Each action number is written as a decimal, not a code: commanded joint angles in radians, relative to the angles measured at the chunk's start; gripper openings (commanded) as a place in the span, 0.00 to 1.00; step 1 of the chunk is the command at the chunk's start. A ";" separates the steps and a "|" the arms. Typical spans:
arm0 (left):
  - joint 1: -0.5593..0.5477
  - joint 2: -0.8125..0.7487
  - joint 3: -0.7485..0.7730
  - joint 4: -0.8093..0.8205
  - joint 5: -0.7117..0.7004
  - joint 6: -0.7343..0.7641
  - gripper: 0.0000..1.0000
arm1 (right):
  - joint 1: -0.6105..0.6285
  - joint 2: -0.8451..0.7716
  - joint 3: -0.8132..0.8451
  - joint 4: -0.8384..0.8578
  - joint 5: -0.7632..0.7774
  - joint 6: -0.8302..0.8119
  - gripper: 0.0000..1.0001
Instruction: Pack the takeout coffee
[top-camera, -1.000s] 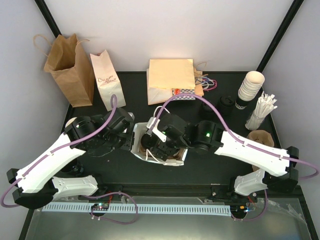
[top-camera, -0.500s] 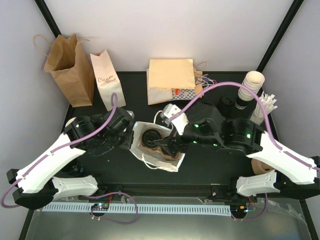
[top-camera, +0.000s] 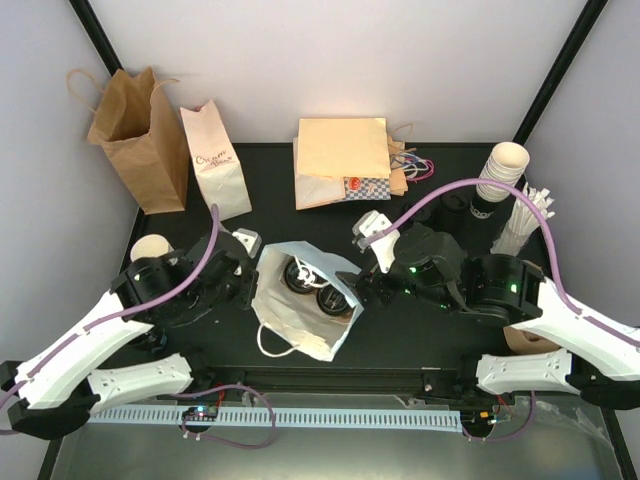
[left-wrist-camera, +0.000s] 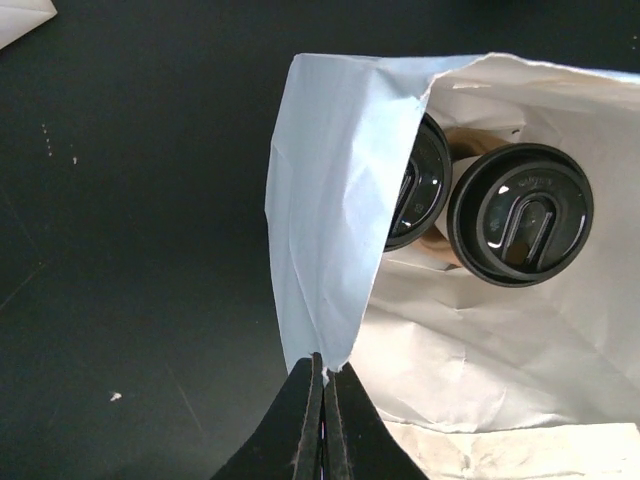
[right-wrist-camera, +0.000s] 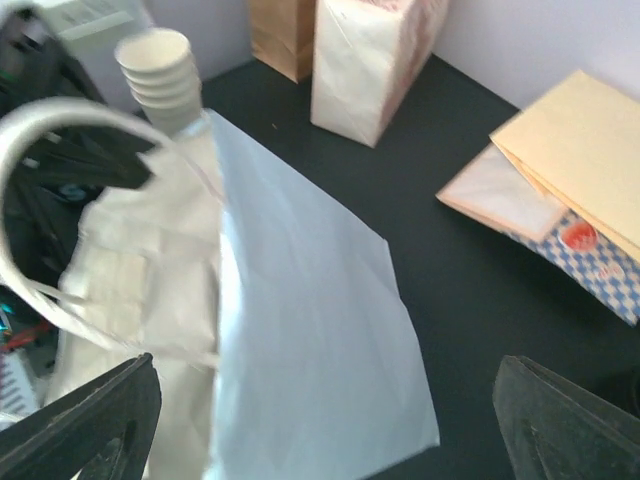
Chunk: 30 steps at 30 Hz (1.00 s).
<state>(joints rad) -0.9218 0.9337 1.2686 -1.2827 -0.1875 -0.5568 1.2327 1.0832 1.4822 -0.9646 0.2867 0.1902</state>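
The takeout coffee (left-wrist-camera: 520, 215) is seen upright, black lid on, inside the open white paper bag (left-wrist-camera: 320, 200), beside a second lidded cup (left-wrist-camera: 415, 190) half hidden by the bag's wall, near the table's (top-camera: 280, 190) middle.

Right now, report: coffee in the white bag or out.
In: the takeout coffee stands inside the white bag, beside another lidded cup.

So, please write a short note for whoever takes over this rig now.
Left gripper: shut on the rim of the white paper bag, holding its mouth open.
Right gripper: open, empty, beside the bag.
Takeout coffee: two cups with round black plastic lids, upright inside the bag.
Done: coffee is in the bag.
To do: release the rim; perhaps close the bag.
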 joint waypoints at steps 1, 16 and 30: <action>0.008 -0.080 -0.078 0.121 -0.045 0.033 0.01 | -0.005 -0.038 -0.081 0.029 0.120 0.048 0.93; 0.296 0.084 0.107 0.049 0.198 0.093 0.02 | -0.281 -0.027 -0.270 0.056 0.007 0.182 0.93; 0.548 0.492 0.403 -0.069 0.401 0.247 0.02 | -0.321 0.020 -0.455 0.157 -0.077 0.218 0.94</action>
<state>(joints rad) -0.4080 1.3659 1.6035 -1.2858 0.1249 -0.3576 0.9184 1.0927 1.0657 -0.8700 0.2443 0.3847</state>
